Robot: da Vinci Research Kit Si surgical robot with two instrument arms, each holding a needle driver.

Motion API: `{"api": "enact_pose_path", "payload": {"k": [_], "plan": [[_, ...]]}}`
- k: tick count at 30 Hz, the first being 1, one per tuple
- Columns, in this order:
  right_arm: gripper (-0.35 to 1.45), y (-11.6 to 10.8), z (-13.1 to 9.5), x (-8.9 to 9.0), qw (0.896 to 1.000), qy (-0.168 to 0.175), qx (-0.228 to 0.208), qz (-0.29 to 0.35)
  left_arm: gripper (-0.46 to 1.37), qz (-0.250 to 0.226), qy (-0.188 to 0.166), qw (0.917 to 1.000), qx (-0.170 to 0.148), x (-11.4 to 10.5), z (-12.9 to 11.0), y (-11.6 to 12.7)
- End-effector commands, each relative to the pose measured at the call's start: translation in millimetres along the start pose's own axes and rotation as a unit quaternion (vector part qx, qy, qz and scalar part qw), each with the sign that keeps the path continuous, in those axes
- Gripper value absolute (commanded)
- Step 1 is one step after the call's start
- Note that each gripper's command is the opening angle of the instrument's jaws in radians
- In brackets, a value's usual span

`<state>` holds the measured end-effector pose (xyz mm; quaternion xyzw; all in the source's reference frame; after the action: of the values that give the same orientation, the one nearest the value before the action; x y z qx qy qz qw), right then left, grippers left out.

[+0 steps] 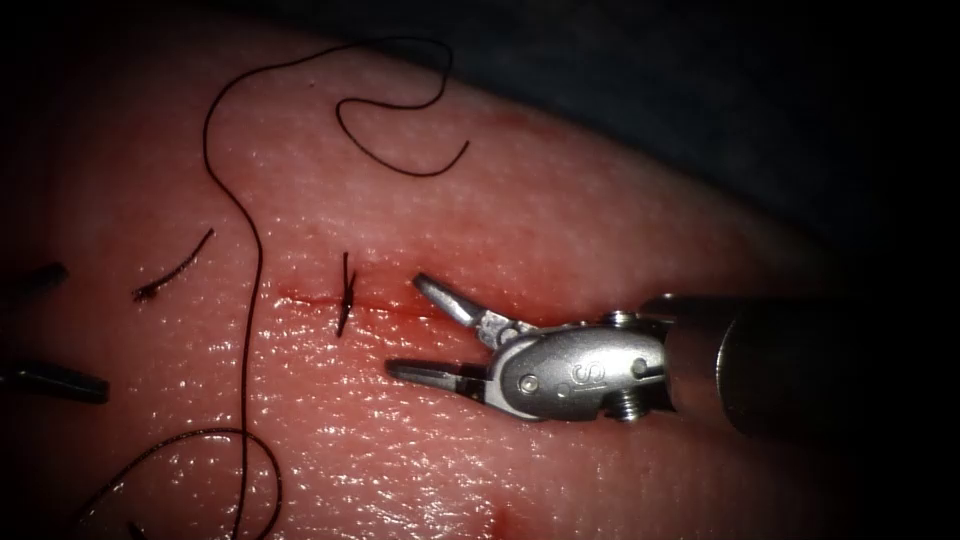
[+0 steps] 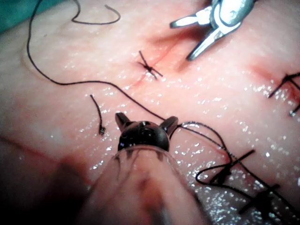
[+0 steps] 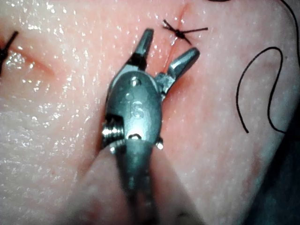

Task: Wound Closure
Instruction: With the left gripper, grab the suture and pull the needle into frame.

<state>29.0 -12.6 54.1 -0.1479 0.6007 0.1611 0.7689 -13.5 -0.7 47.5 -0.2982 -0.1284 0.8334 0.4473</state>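
Tissue (image 1: 560, 230) from the endoscope: one tied stitch (image 1: 345, 292) crosses the cut (image 1: 400, 310), the rest unclosed; right tool (image 1: 408, 327) gapes, empty. Left wrist view: left tool (image 2: 146, 123) spread, holding nothing, thread (image 2: 70, 83) loose nearby. Right wrist view: needle unseen.

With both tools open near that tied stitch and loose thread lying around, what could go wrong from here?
1. The right tool stands with its jaws open and empty, straddling the cut just right of the tied stitch; its tips could snag the knot.
2. The long thread runs under the left tool, whose jaws are open and empty; it could catch there.
3. A cut end of thread lies loose left of the stitch and could be grabbed by mistake.
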Motion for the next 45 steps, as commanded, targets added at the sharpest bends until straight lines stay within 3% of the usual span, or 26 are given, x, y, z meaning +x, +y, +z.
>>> {"api": "enact_pose_path", "payload": {"k": [1, 5, 7, 12, 14, 19, 20, 23, 24, 30, 33, 35, 39, 42, 45], "plan": [[1.02, 0.0, -0.1, 0.0, 1.0, -0.003, 0.0, 0.003, 0.65, 0.002, -0.003, 1.0, -0.008, 0.1, 0.1, 0.2], [0.91, 0.4, -0.5, 0.1, 1.0, -0.01, 0.008, 0.025, 0.63, 0.034, -0.003, 0.9986, -0.041, 0.7, 0.7, 1.6], [0.82, 0.7, -0.7, 0.3, 0.999, -0.014, 0.012, 0.032, 0.6, 0.061, 0.015, 0.9961, -0.062, 1.2, 1.4, 2.4], [0.68, 1.8, -1.0, 0.9, 0.999, -0.018, 0.016, 0.038, 0.64, 0.066, 0.023, 0.994, -0.085, 2.1, 2.8, 3.9], [0.69, 2.1, -1.1, 1.1, 0.999, -0.019, 0.018, 0.039, 0.66, 0.063, 0.024, 0.9949, -0.075, 2.5, 3.1, 4.4], [0.74, 2.3, -1.4, 1.2, 0.997, -0.024, 0.017, 0.072, 0.75, 0.047, 0.02, 0.9987, -0.005, 2.5, 3.6, 5.3], [0.79, 2.1, -1.6, 1.2, 0.995, -0.036, 0.017, 0.087, 0.75, 0.045, -0.007, 0.9986, 0.028, 2.1, 3.9, 5.5], [0.81, 1.8, -1.7, 1.4, 0.992, -0.067, 0.021, 0.101, 0.79, 0.037, -0.047, 0.9963, 0.061, 1.5, 4.9, 5.8], [0.81, 1.7, -1.8, 1.4, 0.992, -0.073, 0.02, 0.104, 0.88, 0.027, -0.053, 0.9958, 0.069, 1.3, 5.4, 5.9], [0.83, 1.6, -2.0, 1.6, 0.991, -0.084, 0.015, 0.102, 0.91, -0.007, -0.071, 0.9926, 0.098, 0.7, 7.8, 6.3], [0.82, 1.4, -2.1, 1.5, 0.991, -0.087, 0.018, 0.102, 0.71, -0.033, -0.086, 0.9881, 0.123, -0.2, 10.2, 6.1], [0.81, 1.3, -2.2, 1.5, 0.991, -0.088, 0.018, 0.101, 0.71, -0.041, -0.084, 0.9878, 0.125, -0.6, 10.9, 5.9], [0.81, 1.2, -2.3, 1.5, 0.991, -0.087, 0.018, 0.1, 0.35, -0.05, -0.074, 0.9864, 0.138, -2.3, 13.1, 4.9], [0.81, 1.1, -2.3, 1.5, 0.991, -0.087, 0.018, 0.1, 0.36, -0.051, -0.07, 0.9865, 0.139, -3.5, 13.7, 4.3], [0.81, 1.1, -2.3, 1.4, 0.991, -0.087, 0.018, 0.1, 0.48, -0.049, -0.067, 0.9866, 0.14, -4.4, 14.0, 3.8]]}}
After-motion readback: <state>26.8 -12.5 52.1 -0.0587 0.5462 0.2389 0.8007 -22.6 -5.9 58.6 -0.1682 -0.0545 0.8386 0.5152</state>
